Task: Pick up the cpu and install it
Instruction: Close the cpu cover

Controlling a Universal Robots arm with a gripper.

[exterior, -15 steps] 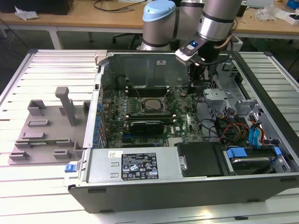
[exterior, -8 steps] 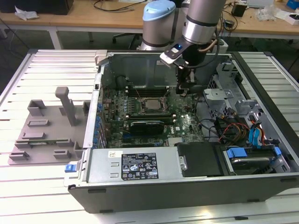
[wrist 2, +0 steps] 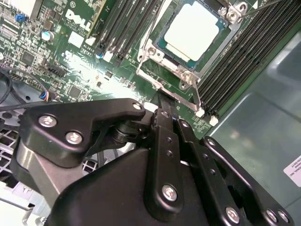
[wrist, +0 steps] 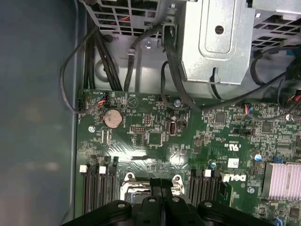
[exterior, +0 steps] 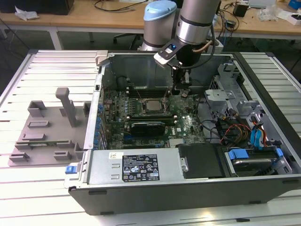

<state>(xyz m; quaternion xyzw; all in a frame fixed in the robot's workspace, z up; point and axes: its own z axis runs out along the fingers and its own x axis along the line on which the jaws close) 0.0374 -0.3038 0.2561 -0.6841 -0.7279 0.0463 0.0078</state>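
Silvery metal tops the cpu, which lies flat, face up, in its socket on the green motherboard inside the open computer case. Being square, the cpu has no clear long axis. In the exterior view its edges run in line with the black memory slots on either side of the socket. In the second wrist view the cpu sits turned on the diagonal, with the socket's metal frame around it and memory slots just beside that frame.

The gripper hangs low inside the case, over the board, just to the exterior view's right of the socket. Its black fingers are pressed together with nothing between them, as both wrist views show: the tips end close to one corner of the socket frame, though contact cannot be judged. In the first wrist view the closed tips point down at the frame, with a round coin battery farther off on the board.

A grey plastic tray with upright posts lies outside the case, at the exterior view's left.
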